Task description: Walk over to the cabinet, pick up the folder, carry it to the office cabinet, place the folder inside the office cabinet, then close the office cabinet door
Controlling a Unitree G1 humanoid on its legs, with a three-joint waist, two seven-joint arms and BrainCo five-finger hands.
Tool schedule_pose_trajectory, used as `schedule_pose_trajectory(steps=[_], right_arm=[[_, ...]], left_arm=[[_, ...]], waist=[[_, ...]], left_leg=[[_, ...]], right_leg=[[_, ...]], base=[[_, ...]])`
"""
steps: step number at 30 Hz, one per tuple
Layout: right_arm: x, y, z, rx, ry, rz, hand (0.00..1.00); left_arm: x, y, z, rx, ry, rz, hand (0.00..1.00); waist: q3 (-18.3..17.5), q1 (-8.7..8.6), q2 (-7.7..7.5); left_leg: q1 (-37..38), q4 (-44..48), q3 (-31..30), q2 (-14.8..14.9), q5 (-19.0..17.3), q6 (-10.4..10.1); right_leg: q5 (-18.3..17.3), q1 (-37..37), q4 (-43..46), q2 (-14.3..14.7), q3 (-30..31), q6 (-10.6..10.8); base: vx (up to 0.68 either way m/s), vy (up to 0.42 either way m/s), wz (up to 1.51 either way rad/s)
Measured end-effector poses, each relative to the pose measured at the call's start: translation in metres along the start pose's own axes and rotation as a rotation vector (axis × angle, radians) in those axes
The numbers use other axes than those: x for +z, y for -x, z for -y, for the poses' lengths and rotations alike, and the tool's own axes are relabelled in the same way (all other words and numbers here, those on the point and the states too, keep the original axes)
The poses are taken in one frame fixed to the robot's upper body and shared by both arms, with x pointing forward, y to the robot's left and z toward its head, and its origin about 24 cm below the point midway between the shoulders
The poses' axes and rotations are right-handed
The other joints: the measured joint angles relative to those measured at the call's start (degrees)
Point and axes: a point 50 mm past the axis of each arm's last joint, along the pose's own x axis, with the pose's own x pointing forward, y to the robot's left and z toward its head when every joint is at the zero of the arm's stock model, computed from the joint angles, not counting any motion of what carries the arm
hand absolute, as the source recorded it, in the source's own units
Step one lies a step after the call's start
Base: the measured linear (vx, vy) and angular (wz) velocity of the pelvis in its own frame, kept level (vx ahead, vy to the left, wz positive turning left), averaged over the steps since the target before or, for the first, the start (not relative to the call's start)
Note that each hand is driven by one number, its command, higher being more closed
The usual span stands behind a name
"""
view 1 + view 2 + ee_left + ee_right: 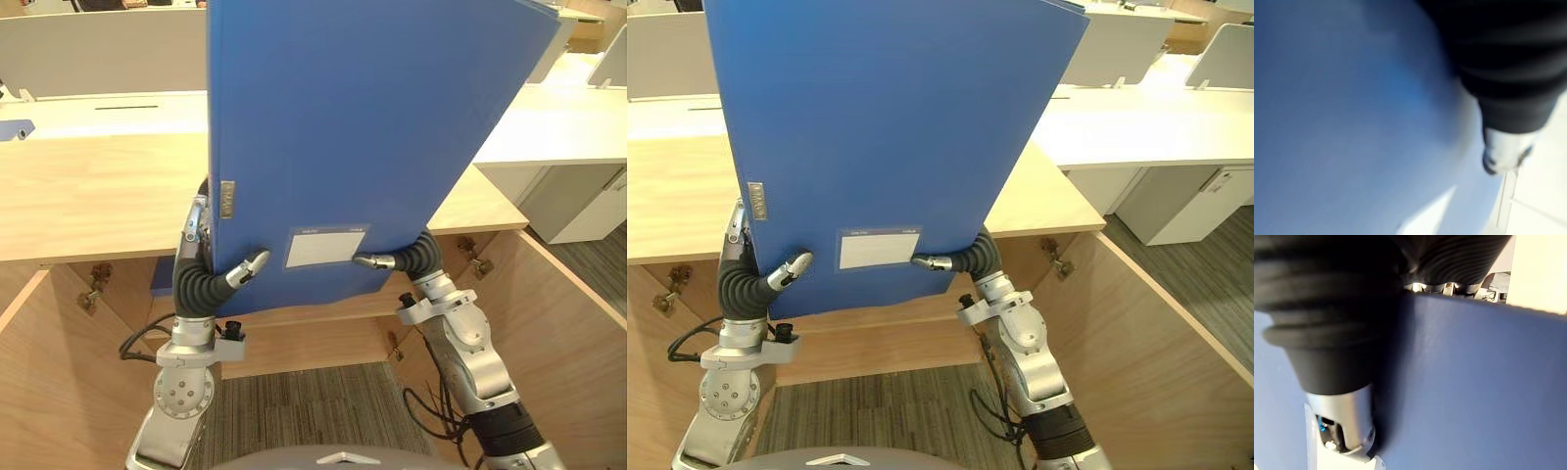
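Left eye view, starting left: noted the cabinet's left door (39,372) swung open. Found the left hand (247,268) letting go of the folder (362,127) at its lower edge, thumb curled over the front. Held upright by the right hand, in front of the cabinet top (88,196). Found the right hand (377,261) clamped on the folder; right door (563,333) open too.

The right hand (378,261) pinches a blue folder (362,127) near its lower edge, holding it upright over a wooden cabinet (98,191) whose doors (568,328) stand open.
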Motion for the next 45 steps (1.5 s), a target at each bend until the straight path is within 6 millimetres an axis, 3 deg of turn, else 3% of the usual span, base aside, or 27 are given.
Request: schedule_pose_trajectory(steps=[5,10,20,27,34,38,45], right_arm=[[0.001,-0.002,-0.008,-0.079,-0.020,0.040,1.00],[0.015,0.003,0.002,-0.223,-0.013,0.114,1.00],[0.018,0.016,0.013,-0.353,0.049,0.117,1.00],[0.016,0.019,0.013,-0.363,0.060,0.100,1.00],[0.009,0.027,0.011,-0.363,0.091,0.046,1.00],[-0.001,0.033,0.006,-0.354,0.083,-0.012,1.00],[-0.024,0.042,-0.009,-0.293,0.103,-0.142,1.00]], left_arm=[[-0.002,0.003,-0.008,0.081,-0.020,-0.027,0.00],[-0.014,0.014,-0.023,0.187,-0.064,-0.110,0.00],[-0.042,0.051,-0.068,0.432,-0.209,-0.345,0.00],[-0.067,0.075,-0.080,0.455,-0.272,-0.524,0.00],[-0.102,0.113,-0.075,0.390,-0.255,-0.781,0.00],[-0.124,0.149,-0.072,0.333,-0.283,-0.979,0.00],[-0.142,0.194,-0.070,0.259,-0.335,-1.219,0.00]], waist=[[-0.40,-0.04,-0.33],[-0.62,0.65,-0.62],[-1.30,0.95,-0.89],[-1.31,1.24,-0.89],[-1.29,1.18,-0.90],[-1.19,1.03,-0.96],[-0.71,0.87,-1.49]], left_leg=[[-0.04,0.00,0.00,0.00,0.02,-0.02],[-0.23,0.01,-0.19,-0.05,0.01,-0.02],[-1.11,-0.01,-1.89,-0.12,0.13,-0.06],[-1.65,-0.01,-3.05,-0.26,0.46,-0.04],[-1.85,-0.02,-3.08,-0.40,0.48,-0.05],[-1.96,-0.02,-3.01,-0.40,0.47,-0.06],[-2.33,-0.01,-2.57,-0.34,0.20,-0.42]], right_leg=[[0.01,-0.02,-0.10,0.00,-0.01,0.02],[0.08,0.05,-0.41,-0.05,-0.15,0.09],[0.04,0.32,-0.83,-0.15,-1.96,0.09],[-0.06,0.32,-0.75,-0.34,-3.16,0.08],[-0.10,0.12,-0.73,-0.50,-3.20,0.13],[-0.10,-0.03,-0.77,-0.50,-3.15,0.12],[-0.15,-0.75,-0.81,-0.46,-2.85,0.07]], base=[[-0.01,-0.002,0.00],[0.00,0.000,0.01],[0.00,-0.016,0.08],[-0.01,-0.016,0.08],[0.00,0.000,0.00],[0.00,0.000,0.00],[0.00,-0.003,-0.02]])
